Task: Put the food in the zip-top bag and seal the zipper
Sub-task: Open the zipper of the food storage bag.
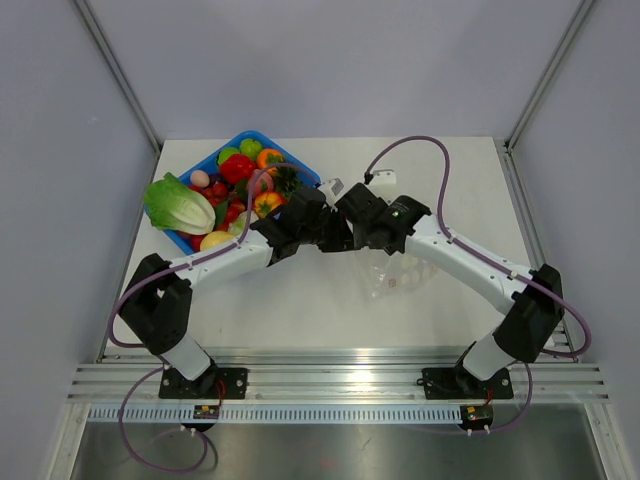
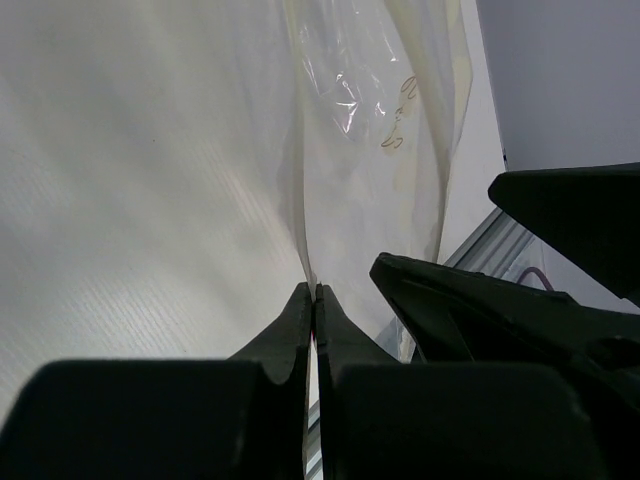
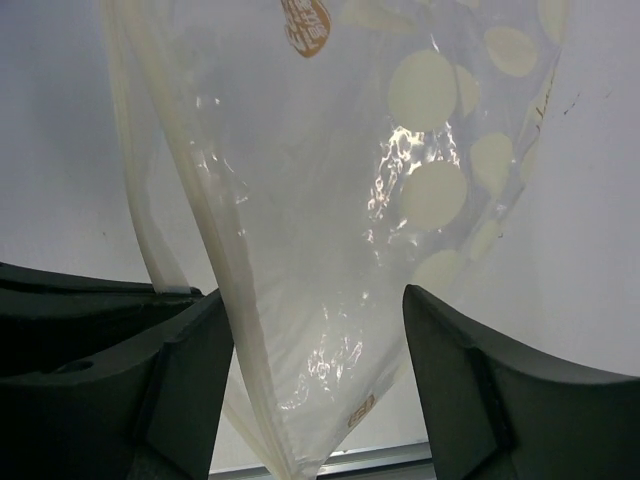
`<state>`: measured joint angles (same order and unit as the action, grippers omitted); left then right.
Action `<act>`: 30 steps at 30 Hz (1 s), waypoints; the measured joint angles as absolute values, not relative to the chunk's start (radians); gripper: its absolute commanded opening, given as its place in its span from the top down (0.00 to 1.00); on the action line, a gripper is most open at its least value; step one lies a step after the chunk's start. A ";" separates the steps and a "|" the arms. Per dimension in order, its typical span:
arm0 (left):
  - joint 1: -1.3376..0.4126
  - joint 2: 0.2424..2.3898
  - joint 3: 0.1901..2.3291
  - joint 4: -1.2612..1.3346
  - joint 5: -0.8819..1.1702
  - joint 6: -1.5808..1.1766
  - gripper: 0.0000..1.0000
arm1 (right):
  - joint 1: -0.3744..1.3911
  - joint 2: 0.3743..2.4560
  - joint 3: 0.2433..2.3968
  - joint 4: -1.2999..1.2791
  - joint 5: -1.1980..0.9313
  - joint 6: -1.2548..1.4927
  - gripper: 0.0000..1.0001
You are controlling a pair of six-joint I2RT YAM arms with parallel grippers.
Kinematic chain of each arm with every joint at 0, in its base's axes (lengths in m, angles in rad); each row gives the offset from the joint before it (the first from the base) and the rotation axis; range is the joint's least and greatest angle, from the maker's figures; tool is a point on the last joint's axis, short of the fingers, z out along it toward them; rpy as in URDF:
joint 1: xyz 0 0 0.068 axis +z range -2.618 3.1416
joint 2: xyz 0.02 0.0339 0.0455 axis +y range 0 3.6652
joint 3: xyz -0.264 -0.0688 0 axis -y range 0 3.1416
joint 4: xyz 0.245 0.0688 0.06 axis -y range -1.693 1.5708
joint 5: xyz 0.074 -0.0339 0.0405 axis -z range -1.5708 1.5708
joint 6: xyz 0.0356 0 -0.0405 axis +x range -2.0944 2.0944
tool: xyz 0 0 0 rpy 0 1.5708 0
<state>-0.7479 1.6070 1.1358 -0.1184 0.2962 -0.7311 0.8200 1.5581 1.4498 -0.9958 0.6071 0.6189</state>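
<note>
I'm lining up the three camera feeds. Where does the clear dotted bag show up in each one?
Top external: the bag is slightly right of centre, mid-picture.
Left wrist: the bag hangs in the upper middle, its edge pinched in the left gripper.
Right wrist: the bag fills the centre, between the open fingers of the right gripper.
Shared landmark: the white table behind the bag.
</note>
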 measured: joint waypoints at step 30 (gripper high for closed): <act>-0.696 1.676 1.321 -0.345 0.318 -0.579 1.00 | 0.855 1.483 1.475 -1.106 0.647 0.667 1.00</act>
<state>-0.6960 1.6760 1.3212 -0.3447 0.3180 -0.5785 0.8547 1.4830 1.4746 -1.1061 0.6472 0.6666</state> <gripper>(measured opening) 0.009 0.011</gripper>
